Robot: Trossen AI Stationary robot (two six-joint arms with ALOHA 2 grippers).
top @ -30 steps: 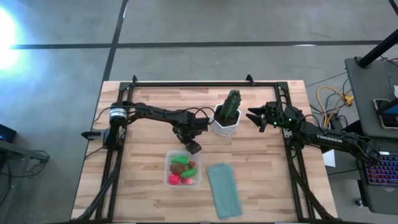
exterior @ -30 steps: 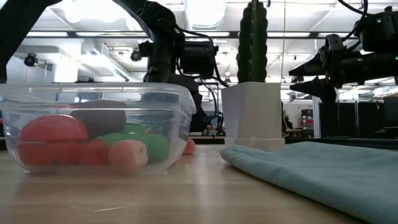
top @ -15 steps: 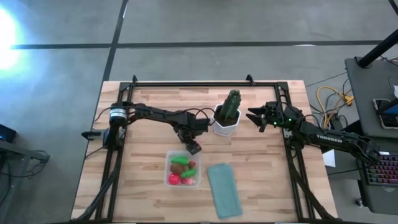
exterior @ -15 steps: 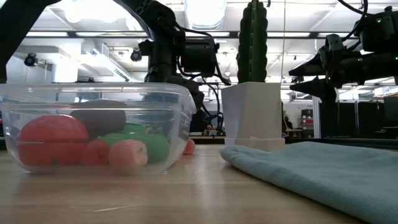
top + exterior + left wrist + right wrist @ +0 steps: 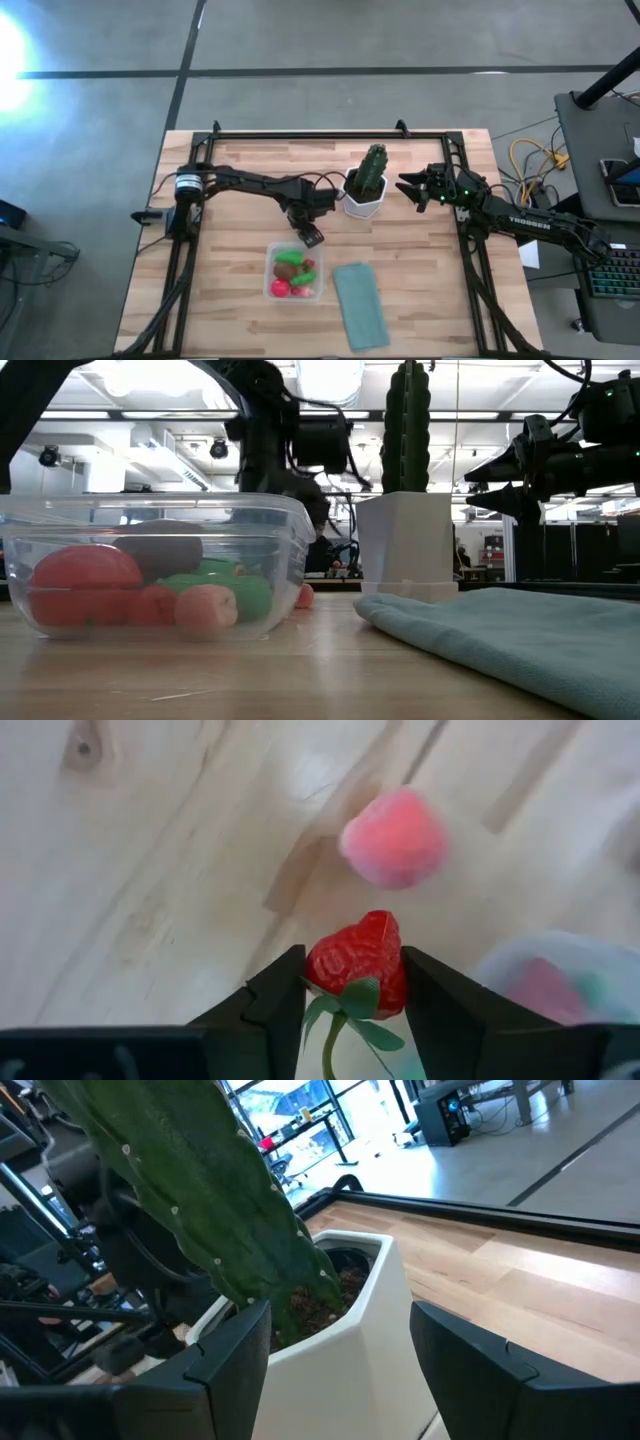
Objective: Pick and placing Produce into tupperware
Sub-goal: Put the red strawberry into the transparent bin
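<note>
Left gripper pinching a red strawberry between both dark fingers, green stalk and leaves hanging toward the wrist. Just beyond the berry, a pink rounded piece lying loose on the bare wood, apart from the grip. Off to one side in the wrist view, the curved rim of the tupperware with something red inside.

From above: left gripper poised just past the far edge of the tupperware, between it and the white pot holding the cactus. Inside the clear box: a brown round piece, green pieces and red pieces. Teal cloth lying just beside the container, on the side of the right arm.

Seen level across the table: a big red piece, a dark one and green ones behind the clear wall, a small pink piece at the front, another reddish bit on the wood behind the box.

Right gripper waiting near the pot, fingers part open and pointed at it without touching.
</note>
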